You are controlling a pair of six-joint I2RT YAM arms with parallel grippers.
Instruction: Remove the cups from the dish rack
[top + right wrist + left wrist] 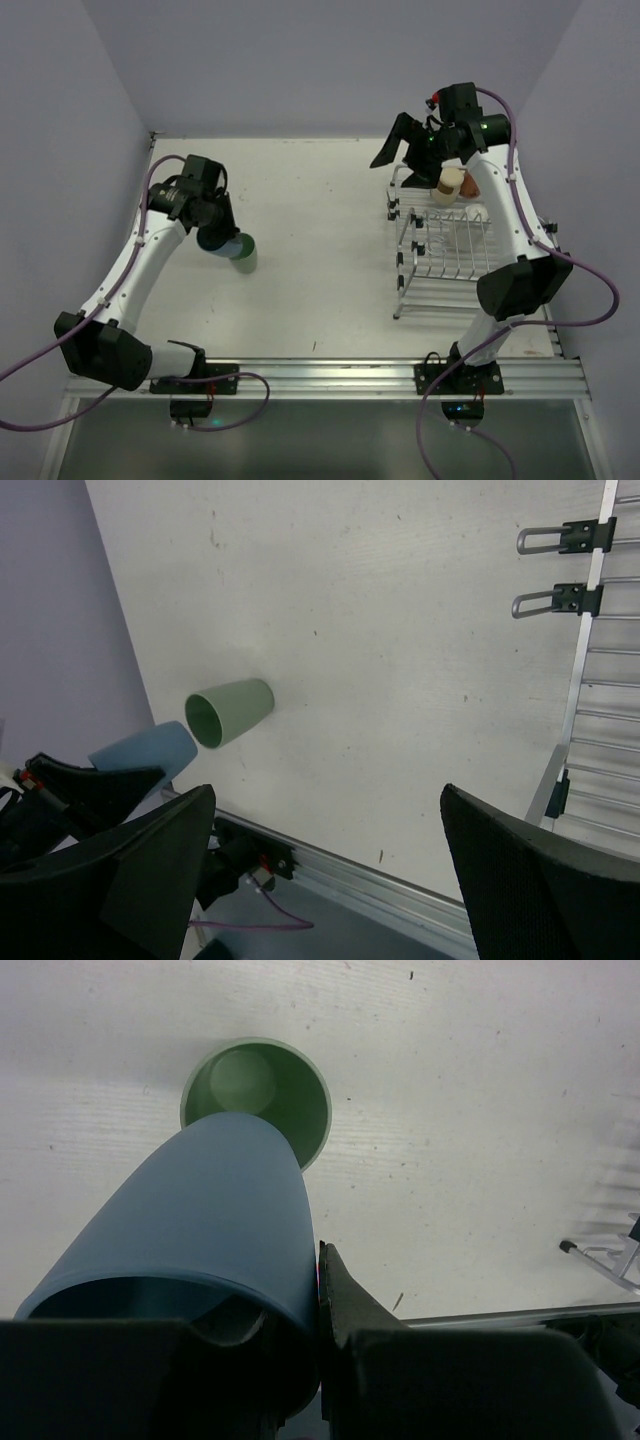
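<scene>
My left gripper (214, 232) is shut on the light blue cup (230, 244) and holds it tilted just above the pale green cup (246, 263), which stands upright on the table. In the left wrist view the blue cup (210, 1220) fills the jaws and the green cup (262, 1085) is right beyond it. My right gripper (398, 150) is open and empty above the far end of the dish rack (440, 272). A cream-tan cup (451, 181) and a salmon-pink cup (469, 186) sit in the rack. The right wrist view shows the green cup (228, 710), the blue cup (145, 752) and the rack's edge (585, 680).
The rack stands on the right of the white table (320, 230), near the right arm. Purple walls close in the left, back and right. An aluminium rail (330, 375) runs along the near edge. A rack corner shows in the left wrist view (605, 1252).
</scene>
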